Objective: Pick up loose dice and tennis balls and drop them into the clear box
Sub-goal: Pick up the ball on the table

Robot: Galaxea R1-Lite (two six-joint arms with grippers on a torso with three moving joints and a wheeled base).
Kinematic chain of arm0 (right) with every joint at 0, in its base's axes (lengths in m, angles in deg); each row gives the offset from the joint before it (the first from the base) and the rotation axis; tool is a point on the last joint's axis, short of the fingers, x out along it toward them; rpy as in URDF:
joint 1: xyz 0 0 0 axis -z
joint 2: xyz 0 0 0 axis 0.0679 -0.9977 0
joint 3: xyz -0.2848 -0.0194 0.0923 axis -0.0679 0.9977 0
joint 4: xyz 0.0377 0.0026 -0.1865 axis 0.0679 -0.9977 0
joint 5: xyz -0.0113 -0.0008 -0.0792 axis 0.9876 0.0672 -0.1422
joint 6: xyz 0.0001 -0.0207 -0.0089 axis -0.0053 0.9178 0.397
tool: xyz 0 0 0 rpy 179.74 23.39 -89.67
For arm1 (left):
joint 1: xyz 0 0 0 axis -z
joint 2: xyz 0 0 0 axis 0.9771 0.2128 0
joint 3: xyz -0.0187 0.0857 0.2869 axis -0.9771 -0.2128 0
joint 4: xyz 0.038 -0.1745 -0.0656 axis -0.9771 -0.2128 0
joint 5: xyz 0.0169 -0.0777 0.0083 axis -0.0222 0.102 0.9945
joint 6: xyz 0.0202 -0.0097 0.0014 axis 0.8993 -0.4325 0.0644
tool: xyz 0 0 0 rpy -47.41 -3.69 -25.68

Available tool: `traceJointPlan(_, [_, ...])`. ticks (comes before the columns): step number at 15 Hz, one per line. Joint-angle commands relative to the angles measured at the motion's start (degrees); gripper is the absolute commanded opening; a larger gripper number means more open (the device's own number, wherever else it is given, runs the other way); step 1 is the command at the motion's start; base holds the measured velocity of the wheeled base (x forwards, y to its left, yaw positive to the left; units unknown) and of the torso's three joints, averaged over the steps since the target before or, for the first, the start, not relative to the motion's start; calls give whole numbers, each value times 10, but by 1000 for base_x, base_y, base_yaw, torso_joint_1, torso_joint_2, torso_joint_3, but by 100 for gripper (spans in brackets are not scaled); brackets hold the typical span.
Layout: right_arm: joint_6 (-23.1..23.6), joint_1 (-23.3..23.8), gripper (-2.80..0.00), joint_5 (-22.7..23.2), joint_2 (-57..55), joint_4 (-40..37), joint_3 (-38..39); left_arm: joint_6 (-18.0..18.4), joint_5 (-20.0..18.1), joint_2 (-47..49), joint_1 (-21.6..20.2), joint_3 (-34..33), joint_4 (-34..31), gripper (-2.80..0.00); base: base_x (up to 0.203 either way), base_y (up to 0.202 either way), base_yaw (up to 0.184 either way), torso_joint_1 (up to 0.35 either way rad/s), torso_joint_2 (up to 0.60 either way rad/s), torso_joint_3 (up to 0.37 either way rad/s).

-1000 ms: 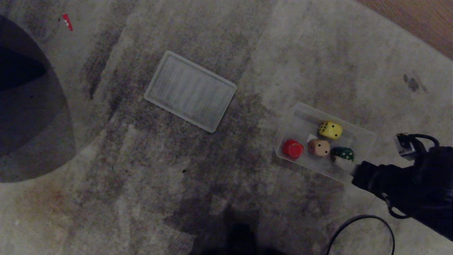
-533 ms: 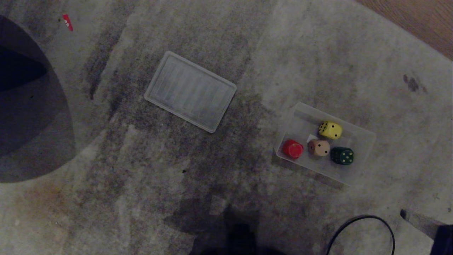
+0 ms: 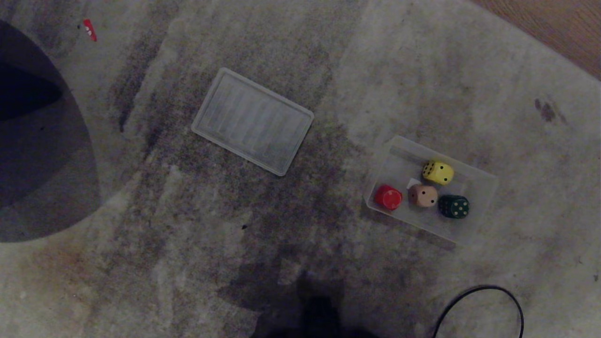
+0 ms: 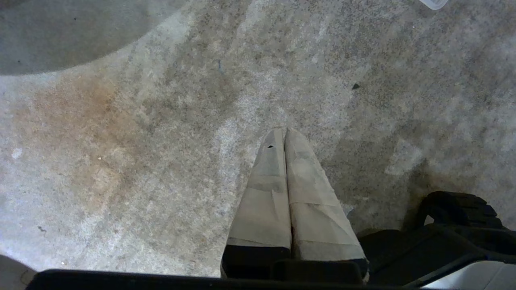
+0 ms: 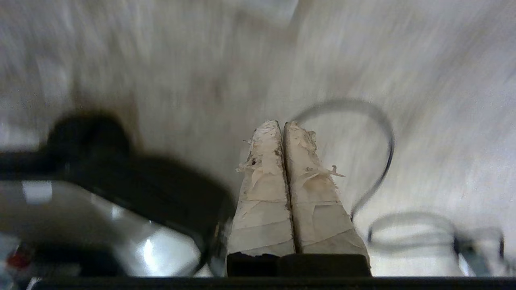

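The clear box [image 3: 483, 185] sits on the carpet at the right of the head view. Inside it lie several dice: a red one [image 3: 388, 196], a tan one [image 3: 423, 195], a yellow one [image 3: 438, 172] and a dark green one [image 3: 454, 206]. No tennis balls are in view. Neither arm shows in the head view. In the left wrist view my left gripper [image 4: 284, 131] is shut and empty over bare carpet. In the right wrist view my right gripper [image 5: 281, 124] is shut and empty, with the carpet blurred behind it.
A flat ribbed translucent panel [image 3: 252, 120] lies on the carpet left of the box. A black cable [image 3: 488, 293] loops at the lower right, also seen as a cable [image 5: 383, 133] by the right wrist. A small red scrap [image 3: 89, 29] lies far left; wood floor [image 3: 554, 28] borders the carpet.
My right arm, which was by the box's near right corner, has pulled back out of the head view. The dark green die now lies uncovered in the box.
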Motion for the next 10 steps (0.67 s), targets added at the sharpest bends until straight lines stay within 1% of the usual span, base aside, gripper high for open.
traceJointPlan(1, [2, 8, -280, 1, 103, -2, 5, 0, 0, 1, 0, -1, 0, -280, 0, 0, 0, 0, 0, 0])
traceJointPlan(10, [1, 10, -280, 0, 100, -2, 6, 1, 0, 1, 0, -1, -1, -280, 0, 0, 0, 0, 0, 0])
